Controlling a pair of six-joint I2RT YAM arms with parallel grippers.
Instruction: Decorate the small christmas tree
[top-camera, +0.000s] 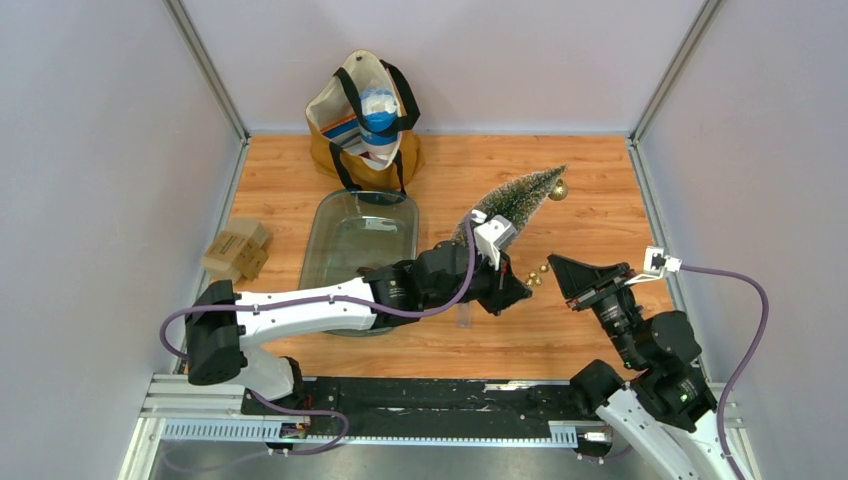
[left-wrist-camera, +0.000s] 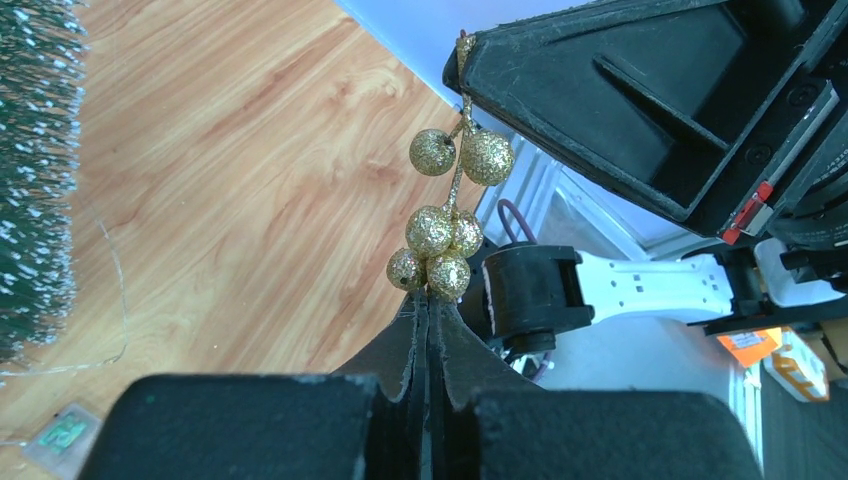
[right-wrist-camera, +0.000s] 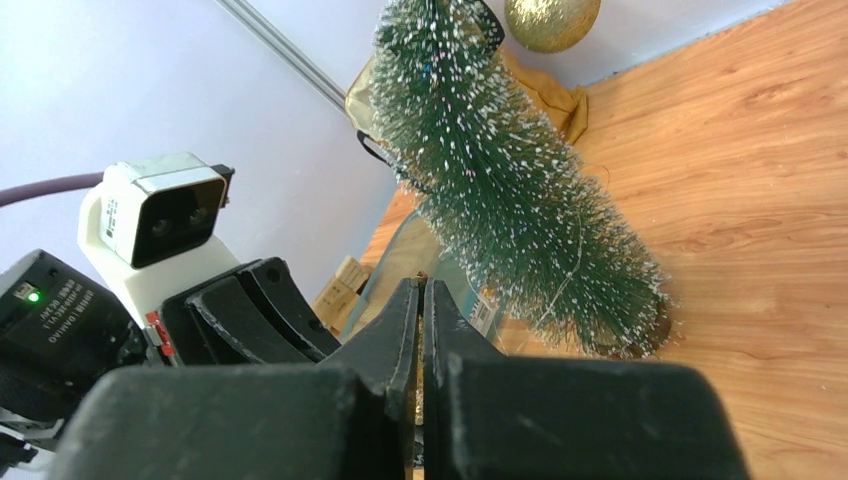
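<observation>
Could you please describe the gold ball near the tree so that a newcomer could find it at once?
Start at the wooden table and find the small christmas tree, right of the clear tray. The gold ball is at its pointed tip. It is one large ball, unlike the cluster of tiny gold berries further forward.

Left arm (top-camera: 300, 304) and right arm (top-camera: 655, 345) have white links, black joints, purple cables (top-camera: 745, 330), boxy white cameras (top-camera: 493, 237).
</observation>
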